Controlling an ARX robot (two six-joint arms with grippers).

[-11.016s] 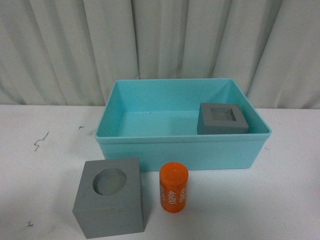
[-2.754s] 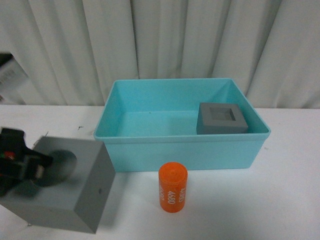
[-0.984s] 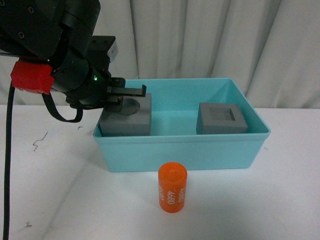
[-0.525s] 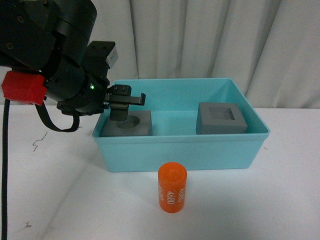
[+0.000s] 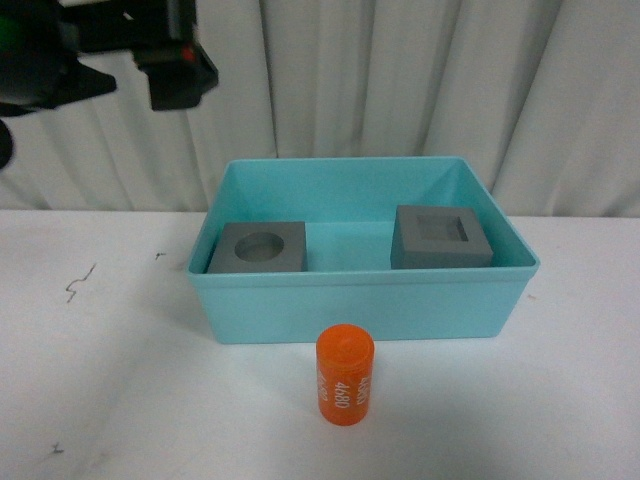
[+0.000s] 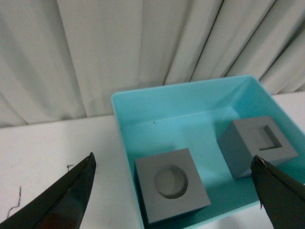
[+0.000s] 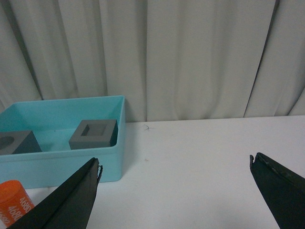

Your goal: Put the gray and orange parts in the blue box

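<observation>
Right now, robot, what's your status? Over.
Left tool open, empty. Right tool open, empty. Round-recess cube and square-recess cube inside blue box. Orange cylinder upright on table, outside box, nothing blocking it.

orange cylinder (image 5: 345, 375), white digits "4680"

Round-recess cube (image 5: 260, 248) and square-recess cube (image 5: 441, 236) sit apart inside blue box (image 5: 365, 305). Orange cylinder (image 5: 345, 375) stands on table (image 5: 120, 380) before it.
</observation>
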